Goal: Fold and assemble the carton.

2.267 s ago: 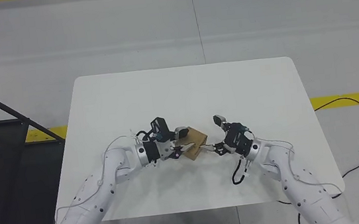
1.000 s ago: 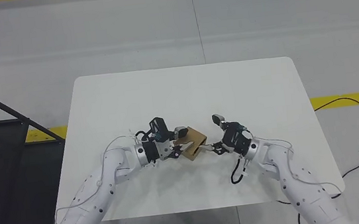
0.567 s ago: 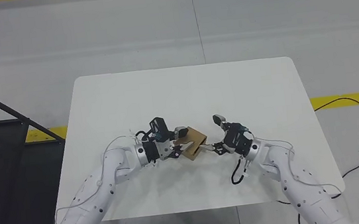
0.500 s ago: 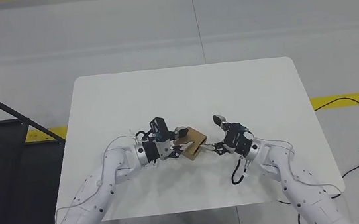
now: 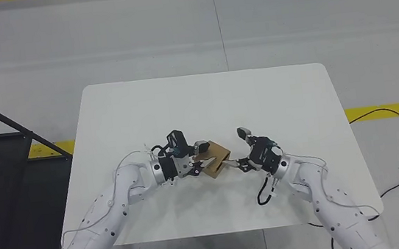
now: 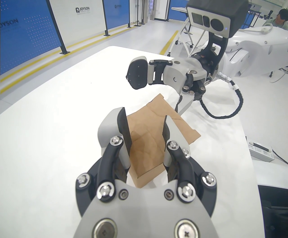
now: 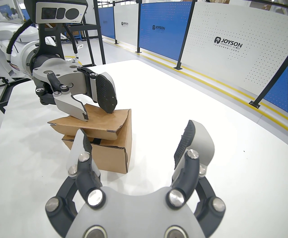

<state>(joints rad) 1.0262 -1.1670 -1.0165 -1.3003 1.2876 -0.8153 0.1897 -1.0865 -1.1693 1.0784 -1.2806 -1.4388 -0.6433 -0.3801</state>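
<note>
Words stand on the wall panels far behind the table. In the right wrist view, a white dotted panel (image 7: pixel 228 42) has a round logo, a dark word and a tiny line under it (too small to read). A blue panel (image 7: pixel 158 27) has the same mark in dark print. In the left wrist view, a white board (image 6: pixel 82 10) and a blue board (image 6: pixel 22 33) have it too.

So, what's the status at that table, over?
Left end effector partly closed, at carton top flap. Right end effector open, one finger at carton side. Carton partly folded on table.
</note>
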